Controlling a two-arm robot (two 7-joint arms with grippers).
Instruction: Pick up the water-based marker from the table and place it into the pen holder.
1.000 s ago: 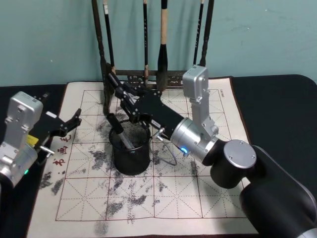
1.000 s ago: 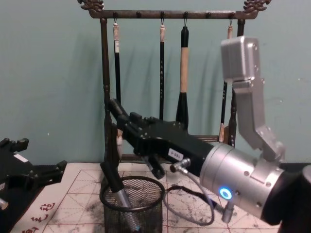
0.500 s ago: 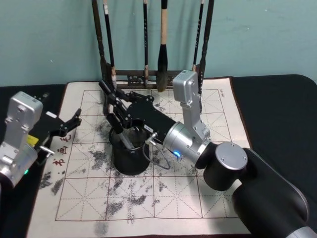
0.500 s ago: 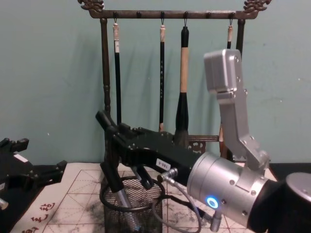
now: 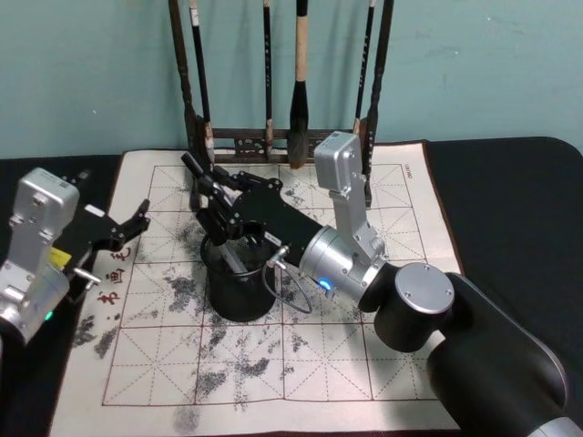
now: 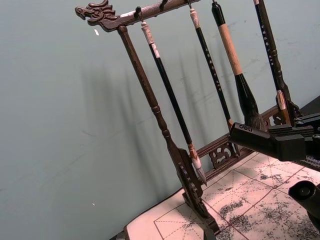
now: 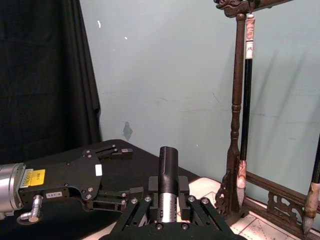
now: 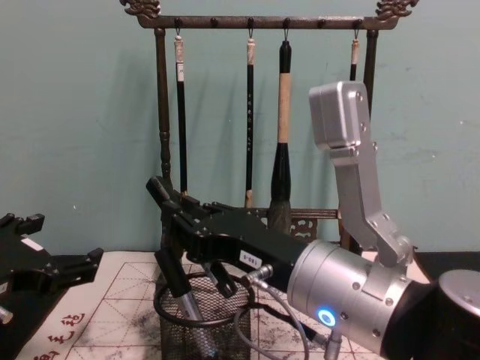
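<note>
Looks like the drop-off step: right pincer (image 5: 211, 211) clenched on the marker (image 8: 177, 281), tip still above the pen holder (image 5: 239, 289) right under it, so next it just lets go.

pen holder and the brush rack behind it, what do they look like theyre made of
Pen holder: black wire mesh, likely metal; another marker shows through its wall. Brush rack: dark brown, carved and turned, probably varnished wood with a slight sheen.

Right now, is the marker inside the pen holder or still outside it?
Still outside, leaning. In the chest view the marker is held tilted, its lower end above the opening of the pen holder, its cap above the rim beside the right gripper.
</note>
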